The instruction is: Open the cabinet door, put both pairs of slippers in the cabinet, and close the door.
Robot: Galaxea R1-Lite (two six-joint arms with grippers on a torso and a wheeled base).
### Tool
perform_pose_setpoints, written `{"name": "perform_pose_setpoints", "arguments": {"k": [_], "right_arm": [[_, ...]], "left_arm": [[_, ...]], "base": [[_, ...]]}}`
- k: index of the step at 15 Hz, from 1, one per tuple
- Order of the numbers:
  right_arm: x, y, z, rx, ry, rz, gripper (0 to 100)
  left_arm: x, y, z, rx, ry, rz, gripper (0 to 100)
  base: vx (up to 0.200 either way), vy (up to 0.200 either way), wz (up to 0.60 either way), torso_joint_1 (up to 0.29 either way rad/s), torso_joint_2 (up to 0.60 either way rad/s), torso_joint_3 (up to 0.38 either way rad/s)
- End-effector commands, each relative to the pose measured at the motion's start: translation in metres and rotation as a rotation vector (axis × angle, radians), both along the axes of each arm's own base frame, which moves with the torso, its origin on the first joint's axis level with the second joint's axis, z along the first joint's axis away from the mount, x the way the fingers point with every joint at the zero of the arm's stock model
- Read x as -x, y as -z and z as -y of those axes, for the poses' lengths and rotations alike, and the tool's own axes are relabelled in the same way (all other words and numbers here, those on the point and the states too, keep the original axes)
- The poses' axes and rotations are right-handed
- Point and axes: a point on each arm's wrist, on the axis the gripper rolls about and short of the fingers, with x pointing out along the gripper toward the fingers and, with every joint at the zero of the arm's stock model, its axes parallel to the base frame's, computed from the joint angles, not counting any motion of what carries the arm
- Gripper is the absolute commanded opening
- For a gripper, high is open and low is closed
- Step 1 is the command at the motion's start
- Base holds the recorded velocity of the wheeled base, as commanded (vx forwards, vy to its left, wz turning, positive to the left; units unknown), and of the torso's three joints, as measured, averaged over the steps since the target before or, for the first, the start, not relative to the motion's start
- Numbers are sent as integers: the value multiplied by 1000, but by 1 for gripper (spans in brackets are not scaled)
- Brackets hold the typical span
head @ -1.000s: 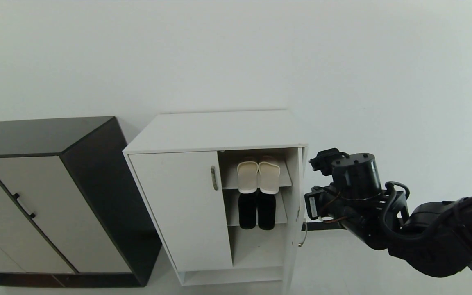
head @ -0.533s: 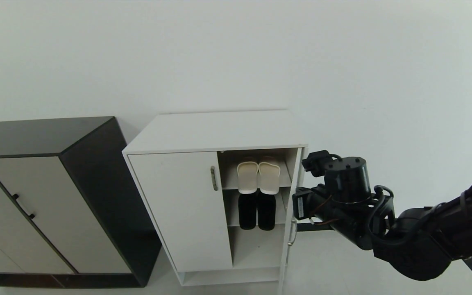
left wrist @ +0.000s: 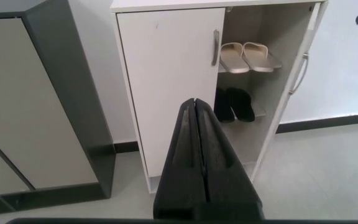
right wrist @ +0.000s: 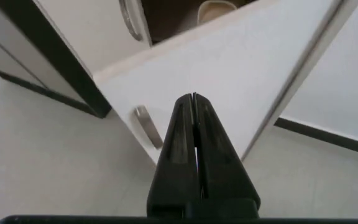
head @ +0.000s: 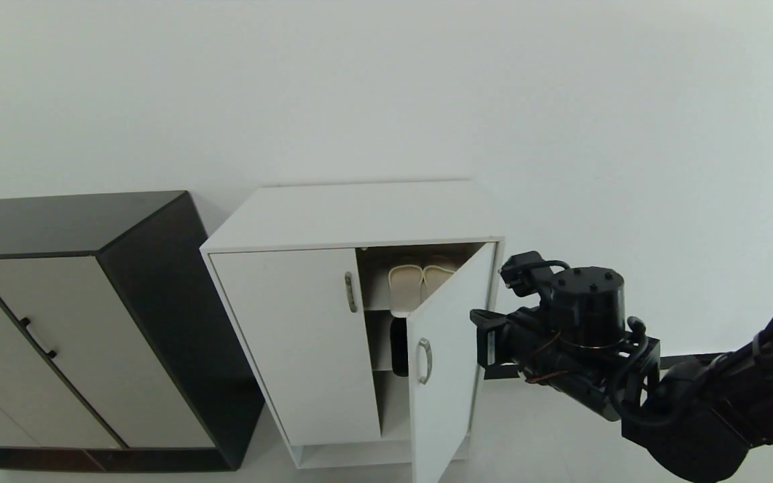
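Note:
The white cabinet (head: 353,215) has its left door closed and its right door (head: 443,335) standing about half open, handle (head: 425,360) facing out. White slippers (head: 405,285) lie on the top shelf. Below them are black slippers (head: 398,349), partly hidden by the door. My right arm (head: 574,322) is just right of the door. My right gripper (right wrist: 194,102) is shut and empty, its tips at the door's outer face (right wrist: 247,68) near the handle (right wrist: 145,124). My left gripper (left wrist: 195,106) is shut and empty, held back in front of the cabinet (left wrist: 166,68).
A dark cabinet (head: 91,322) with pale doors stands directly left of the white one. A plain wall runs behind both. Pale floor (head: 547,429) lies open to the right of the white cabinet.
The right door has swung from fully open to about half open. My right arm has moved left with it, against its outer face. The door now covers part of both pairs.

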Motion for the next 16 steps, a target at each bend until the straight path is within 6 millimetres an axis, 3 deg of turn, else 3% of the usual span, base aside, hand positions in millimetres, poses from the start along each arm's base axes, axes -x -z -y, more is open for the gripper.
{"name": "perform_pose_setpoints", "arguments": {"k": [1,4,6,12,16], "right_arm": [[2,13,14,-2,-61,-34,0],[4,24,31,14,-168,-8,0],[5,27,31,18,-172,-17,0],[4,36,29,33,-179,-42,0],[-1,34,26,26,-180,-30,0]], "left_arm": [[0,0,0,0,0,0,0],[0,0,0,0,0,0,0],[0,0,0,0,0,0,0],[0,0,0,0,0,0,0],[0,0,0,0,0,0,0]], "base": [[0,0,0,0,0,0],[0,0,0,0,0,0],[0,0,0,0,0,0],[200,0,0,1,4,2],[0,0,0,0,0,0]]}}
